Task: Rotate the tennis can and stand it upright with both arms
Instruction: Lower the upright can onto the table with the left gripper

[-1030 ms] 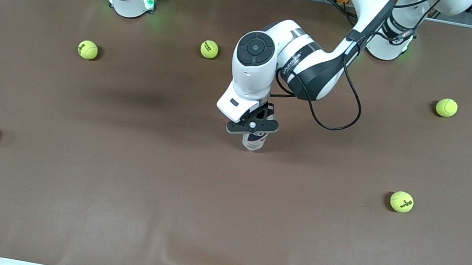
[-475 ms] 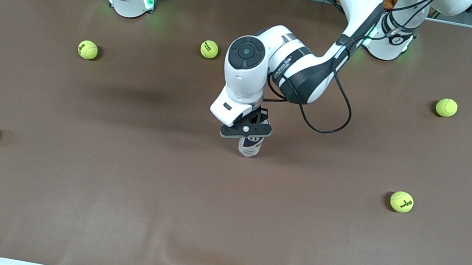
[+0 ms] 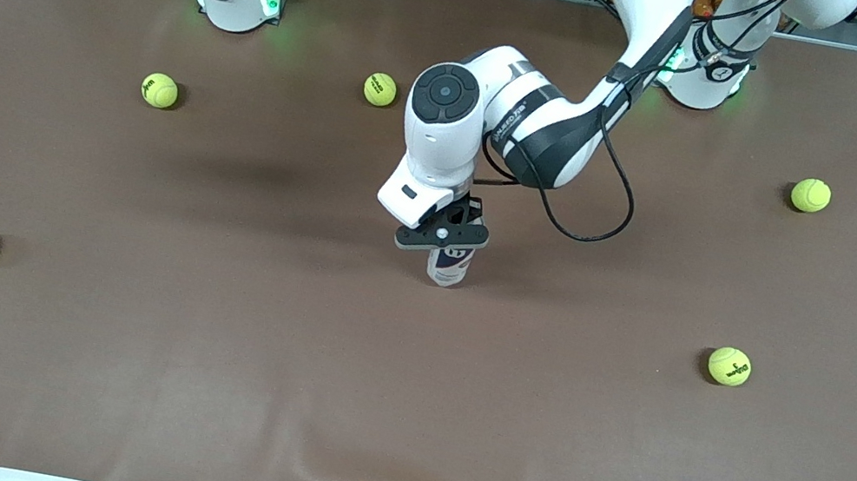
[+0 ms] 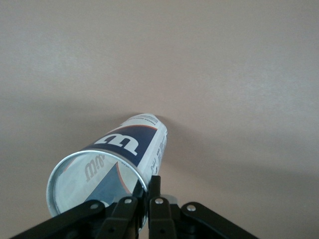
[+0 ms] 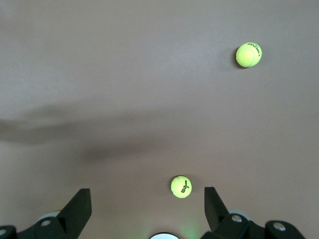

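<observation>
left gripper over mid-table, clamped on the upper end of the tennis can. can stands near upright, its lower end at the brown table cover; contact with the cover cannot be told for sure. in the left wrist view the can shows its blue-and-white label with the white "w", its metal rim next to the left gripper.

right arm waits, pulled back at its own end of the table. right gripper wide open, nothing between its fingers, hanging over bare cover with two tennis balls below.

five tennis balls scattered on the cover: two toward the right arm's end, two toward the left arm's end, one near the middle close to the bases. all well apart from the can.
</observation>
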`<move>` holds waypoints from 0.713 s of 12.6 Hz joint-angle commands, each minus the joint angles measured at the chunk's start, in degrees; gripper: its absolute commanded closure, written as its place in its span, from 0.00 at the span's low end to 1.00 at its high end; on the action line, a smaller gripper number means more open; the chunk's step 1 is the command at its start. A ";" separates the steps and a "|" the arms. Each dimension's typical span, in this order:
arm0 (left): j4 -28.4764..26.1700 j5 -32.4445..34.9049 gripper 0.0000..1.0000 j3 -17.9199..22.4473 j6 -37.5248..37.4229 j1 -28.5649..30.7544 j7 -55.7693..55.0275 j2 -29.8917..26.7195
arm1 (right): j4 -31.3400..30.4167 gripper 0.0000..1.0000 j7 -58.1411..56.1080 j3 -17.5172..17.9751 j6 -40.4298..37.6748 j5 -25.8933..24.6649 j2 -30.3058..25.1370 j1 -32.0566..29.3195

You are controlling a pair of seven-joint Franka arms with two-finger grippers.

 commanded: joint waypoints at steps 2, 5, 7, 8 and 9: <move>1.41 -1.75 1.00 0.65 1.64 0.01 -1.09 1.47 | 1.47 0.00 -0.24 0.61 -0.81 0.66 -0.15 -1.48; 1.14 -1.75 1.00 0.73 1.02 0.01 -1.00 1.56 | 1.48 0.00 -0.24 0.61 -0.81 0.57 -0.24 -1.57; 1.14 -1.66 1.00 0.82 0.85 0.01 -1.09 1.91 | 1.48 0.00 -0.24 0.61 -0.90 0.75 -0.24 -1.83; 1.14 -1.66 1.00 0.82 0.85 0.01 -1.09 1.91 | 1.48 0.00 -0.24 0.69 -0.90 0.75 -0.16 -1.74; 1.14 -1.74 1.00 0.82 0.50 0.01 -1.00 1.91 | 1.48 0.00 -0.24 0.70 -0.90 0.75 -0.15 -1.74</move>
